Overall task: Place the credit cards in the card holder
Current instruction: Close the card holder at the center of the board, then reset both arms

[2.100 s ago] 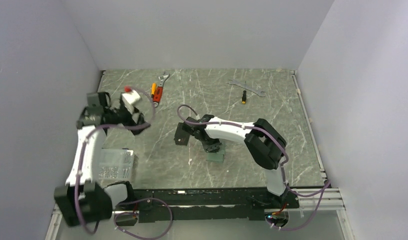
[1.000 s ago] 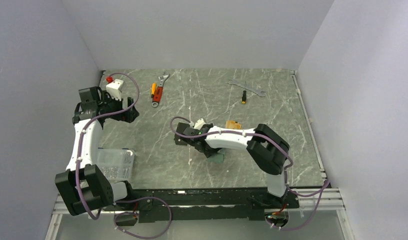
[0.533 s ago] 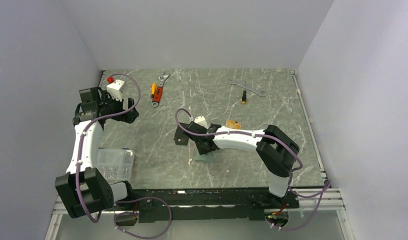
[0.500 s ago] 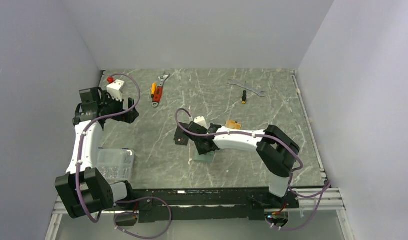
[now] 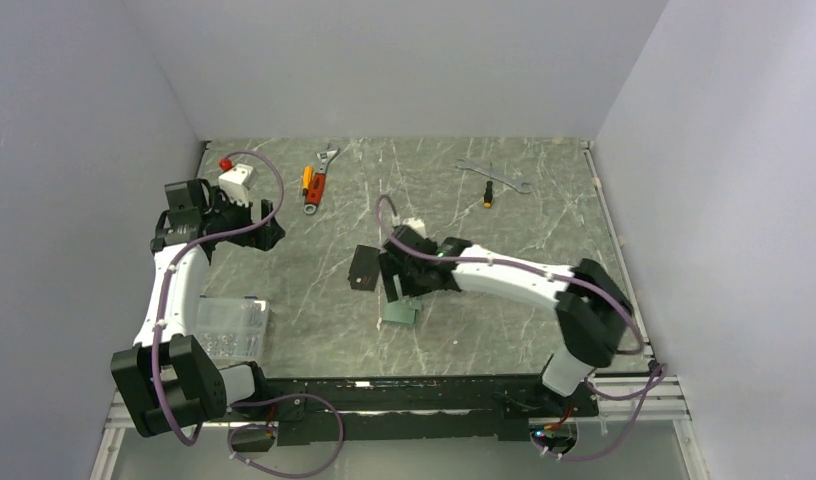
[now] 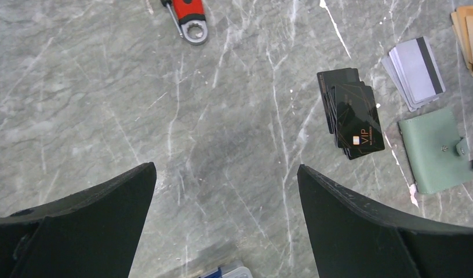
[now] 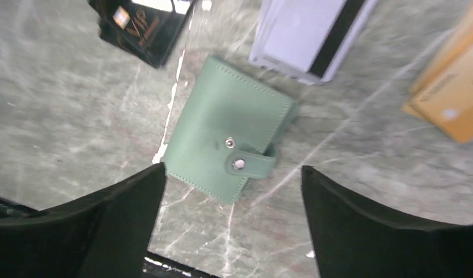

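The sage-green card holder (image 7: pixel 219 147) lies folded on the table, and its snap tab (image 7: pixel 253 164) rests beside the stud. My right gripper (image 7: pixel 233 169) hovers open above its far edge and holds nothing. From above, the card holder (image 5: pixel 400 316) shows in front of the right gripper (image 5: pixel 398 288). Around the holder lie black credit cards (image 7: pixel 142 24), silver-grey striped cards (image 7: pixel 304 36) and orange-gold cards (image 7: pixel 453 97). My left gripper (image 6: pixel 225 169) is open over bare table at the far left. Its view shows the black cards (image 6: pixel 351 119), the silver cards (image 6: pixel 417 72) and the card holder (image 6: pixel 434 152).
A red-handled wrench (image 5: pixel 319 178) lies at the back left. A silver wrench (image 5: pixel 494 172) and a small screwdriver (image 5: pixel 487 196) lie at the back right. A clear plastic box (image 5: pixel 229 327) stands by the left arm's base. The table's front edge runs just below the holder.
My right gripper closed and then opened wide. The right arm reached further left, and the card holder now lies further left than before. The left arm barely moved.
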### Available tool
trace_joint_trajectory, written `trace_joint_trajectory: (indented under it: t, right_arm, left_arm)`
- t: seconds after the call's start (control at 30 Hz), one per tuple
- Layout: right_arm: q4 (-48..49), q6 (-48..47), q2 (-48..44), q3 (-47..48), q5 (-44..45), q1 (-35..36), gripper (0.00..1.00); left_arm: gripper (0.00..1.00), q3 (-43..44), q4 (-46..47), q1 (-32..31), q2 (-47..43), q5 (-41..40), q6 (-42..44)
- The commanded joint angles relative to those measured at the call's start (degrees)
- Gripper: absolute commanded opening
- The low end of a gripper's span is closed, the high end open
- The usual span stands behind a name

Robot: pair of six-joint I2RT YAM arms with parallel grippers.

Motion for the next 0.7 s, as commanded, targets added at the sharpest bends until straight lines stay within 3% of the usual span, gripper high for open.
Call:
trace_joint_trajectory:
  t: [0.0,0.13,0.27,0.4,0.5,0.67]
  right_arm:
    - [-3.6,-3.2,-10.0,3.9,0.1,-5.0,0.97]
    - [-6.2,-6.6,-13.1,6.6,-0.6,-12.5,1.0]
    - [-3.7,-10.5,-17.1,3.0,5.6,-21.5,1.0]
    - [13.9,-16.9,-24.1,-11.5,9.1,-33.1,1.0]
    - [31.9,-22.5,-29.6,-24.0,19.8,-37.7,1.0]
    - [48.1,-25.1,-28.2,-32.6,26.7,-45.1,1.0]
  left_arm:
    - [0.99,-1.4,4.0,-1.0,0.4,2.8,-2.6]
    - [0.99,0.0,5.1,-1.0,1.2,3.9,-4.7]
    - [0.99,0.6,8.1,-1.0,2.2,-0.2,-8.6]
    - [0.99,-7.1,20.1,-1.0,0.3,-4.4,-11.6]
    - [0.99,-13.5,30.6,-1.0,-1.7,-5.7,-12.0]
    - [0.99,-24.0,47.6,-1.0,-2.1,-7.0,-11.9]
